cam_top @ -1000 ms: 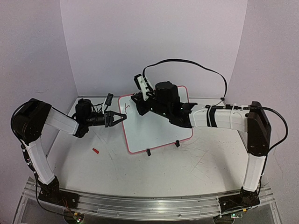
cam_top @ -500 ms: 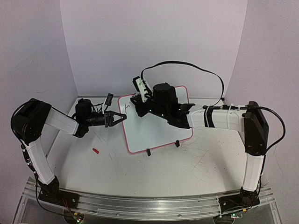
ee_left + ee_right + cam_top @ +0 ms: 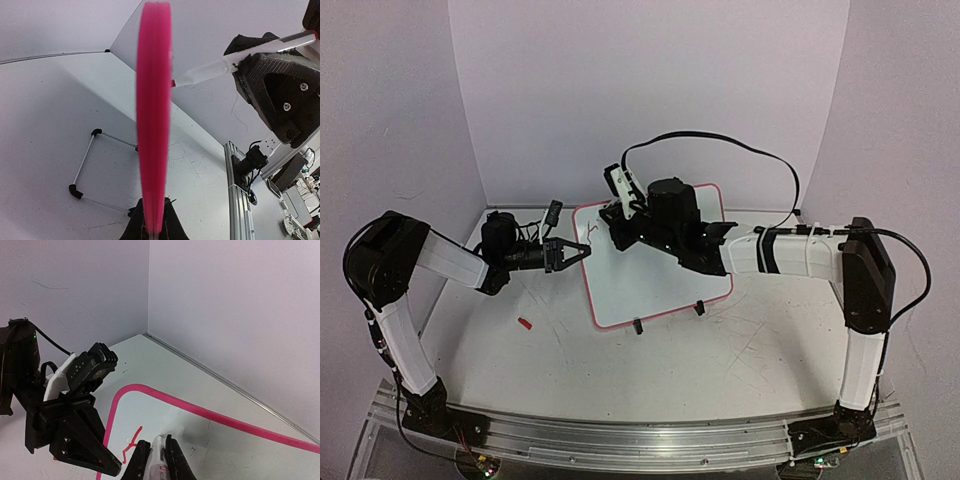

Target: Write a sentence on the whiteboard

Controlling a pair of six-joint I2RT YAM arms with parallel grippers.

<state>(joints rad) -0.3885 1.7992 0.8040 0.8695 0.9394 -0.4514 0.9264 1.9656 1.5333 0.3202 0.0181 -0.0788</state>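
Two grips show. The left gripper (image 3: 582, 250) has its jaws pinching the left rim of the whiteboard (image 3: 660, 282), which sits mid-counter (image 3: 720, 350) with its clip feet (image 3: 638, 326) at the near edge. The right gripper (image 3: 155, 460) has its jaws clamped on a marker (image 3: 225, 62), whose tip meets the board's far-left corner beside a red scribble (image 3: 131, 441). A small red piece (image 3: 525, 323) lies on open counter to the left, well apart.
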